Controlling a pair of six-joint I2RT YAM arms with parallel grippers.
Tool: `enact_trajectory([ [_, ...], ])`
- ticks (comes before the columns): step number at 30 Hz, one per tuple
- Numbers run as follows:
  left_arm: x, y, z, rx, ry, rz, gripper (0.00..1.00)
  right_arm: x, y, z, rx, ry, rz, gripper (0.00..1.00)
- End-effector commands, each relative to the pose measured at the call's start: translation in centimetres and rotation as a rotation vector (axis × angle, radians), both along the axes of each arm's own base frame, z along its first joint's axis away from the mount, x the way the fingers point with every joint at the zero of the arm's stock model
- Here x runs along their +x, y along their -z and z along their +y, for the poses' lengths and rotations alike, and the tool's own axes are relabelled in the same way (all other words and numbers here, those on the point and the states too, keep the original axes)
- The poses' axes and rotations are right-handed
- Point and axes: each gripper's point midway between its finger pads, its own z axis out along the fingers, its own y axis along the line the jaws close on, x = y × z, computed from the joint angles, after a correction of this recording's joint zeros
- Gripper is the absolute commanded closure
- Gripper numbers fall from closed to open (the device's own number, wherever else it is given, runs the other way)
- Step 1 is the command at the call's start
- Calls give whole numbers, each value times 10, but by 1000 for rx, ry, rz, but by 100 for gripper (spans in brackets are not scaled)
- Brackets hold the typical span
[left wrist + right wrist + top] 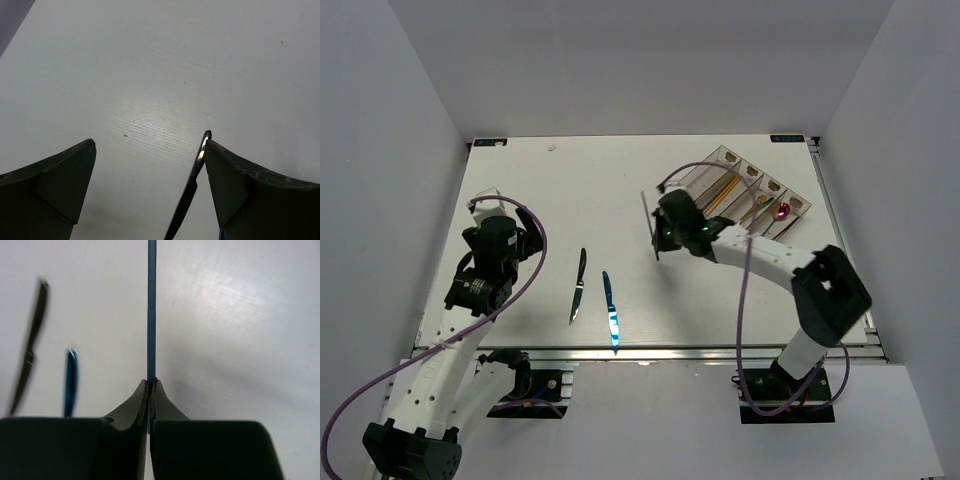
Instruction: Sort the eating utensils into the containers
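Nearest me, two knives lie flat on the white table (550, 190). A blue knife (610, 312) lies close to the front edge, and a black knife (579, 285) lies just beside it on the left, apart from it and roughly parallel. The left gripper (149, 142) hangs over bare tabletop with its fingers spread wide and nothing between them. The tip of the black knife just shows beside its right finger.

Further in, the right gripper (151, 382) is pinched tight on a thin blue chopstick (151, 315). It grips the stick partway along, so a longer part juts out on one side of the fingertips and a shorter part on the other.

The stick looks stiff, very light and glossy. With a grip off the middle, I'd expect it to pivot or slide between the pads if it is swung fast. It should be carried slowly and lined up with a slot before it is let go.

The knives look heavier but lie low and slick against the table. The handle, near the balance point, seems the best place to pinch them, across the narrow width.

Farthest back on the right sits the smoky tray (740, 163) with its long compartments. It already holds a gold piece (721, 195) and a purple spoon (782, 210) in separate lanes. The chopstick is near the tray's front end but not yet over it.
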Motion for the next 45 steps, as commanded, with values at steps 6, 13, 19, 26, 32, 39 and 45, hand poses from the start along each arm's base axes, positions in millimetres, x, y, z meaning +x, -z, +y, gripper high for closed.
enact_trajectory([
  [6,-2,-4,1,-6,-2,-19,2,103,-66,-104,502,572,-142,100],
  [13,-2,-5,2,-5,-4,-22,2,155,-63,-178,495,884,-204,100],
  [19,-1,-3,0,-6,1,-14,2,186,-63,-198,496,941,-201,100],
  [26,0,-1,-1,-5,4,-6,2,204,-49,-197,499,920,-150,97],
  [32,1,1,0,-3,1,0,2,197,-55,-195,529,899,-157,56],
  [39,1,2,0,0,2,4,2,189,-89,-177,566,787,-198,42],
  [45,1,1,1,3,-3,2,2,159,-128,-118,418,513,-342,32],
])
